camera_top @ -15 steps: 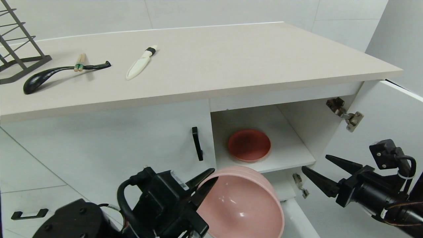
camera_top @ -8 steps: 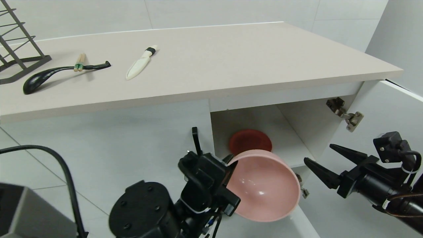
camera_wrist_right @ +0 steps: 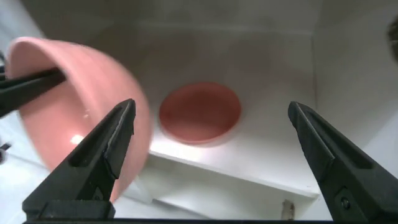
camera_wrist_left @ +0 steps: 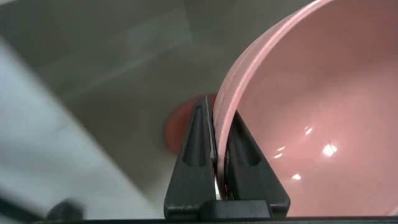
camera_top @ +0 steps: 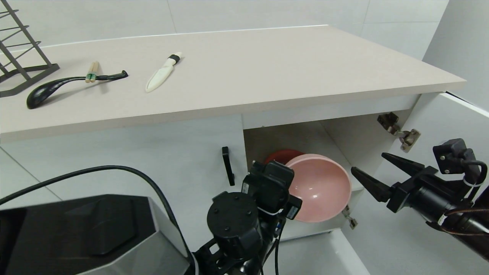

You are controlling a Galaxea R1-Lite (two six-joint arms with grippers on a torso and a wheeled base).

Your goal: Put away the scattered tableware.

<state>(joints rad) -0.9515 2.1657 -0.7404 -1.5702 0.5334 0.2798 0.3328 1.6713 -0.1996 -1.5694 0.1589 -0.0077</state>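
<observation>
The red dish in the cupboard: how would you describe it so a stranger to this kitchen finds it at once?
Under the long beige countertop, the right-hand cupboard stands open. On its white shelf lies a round, shallow red dish. It is darker and flatter than the deep glossy pink bowl that the left claw holds tilted in front of it.

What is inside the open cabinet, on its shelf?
A red plate lies on the shelf. The pink bowl, held by the left gripper, covers most of it in the head view.

left pincer (camera_wrist_left: 216, 132) clamped on pink bowl (camera_wrist_left: 311, 112) rim | right pincer (camera_top: 368, 162) spread wide, hovering
</observation>
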